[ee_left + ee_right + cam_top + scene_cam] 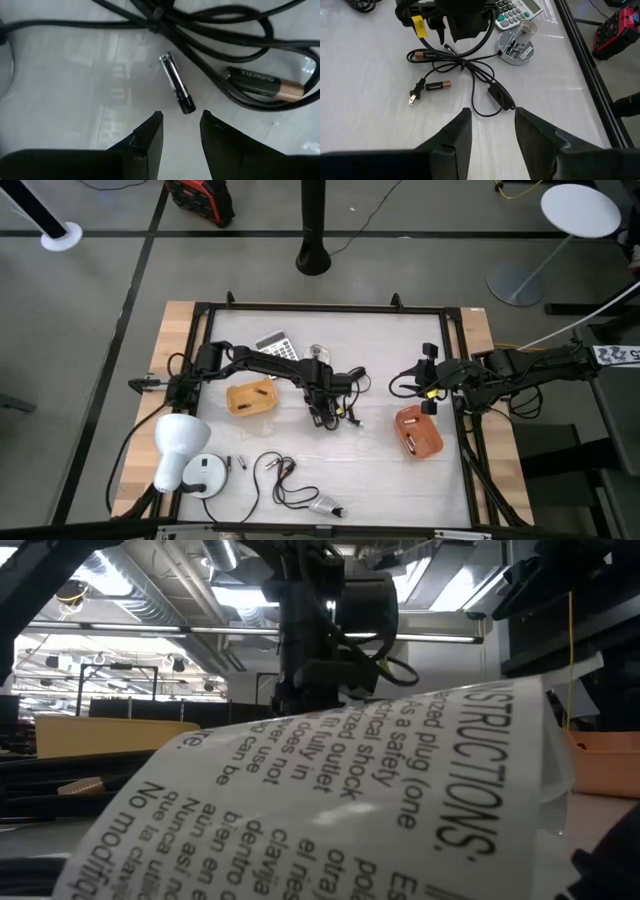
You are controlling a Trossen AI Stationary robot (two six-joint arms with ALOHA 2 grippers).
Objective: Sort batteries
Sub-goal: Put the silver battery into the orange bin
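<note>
Left gripper [181, 127] stood released, empty, mid-frame; three batteries counted: slim one [176, 83], two copper-tops [438, 86] [424, 54]. Low view blocked by instruction sheet [330, 800].

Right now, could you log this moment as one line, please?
left gripper: open above slim battery | right gripper: open, waiting | Duracell battery: beside cable

A large white sheet [400, 790] printed with black warning text, headed by the letters "STRUCTIONS", fills most of the low view, curving close to the camera. Behind it a dark robot arm [325, 620] comes down from above, with a yellow-tagged cable at its side. A tan container [100, 735] sits at far left, an orange one [605, 765] at far right.
</note>
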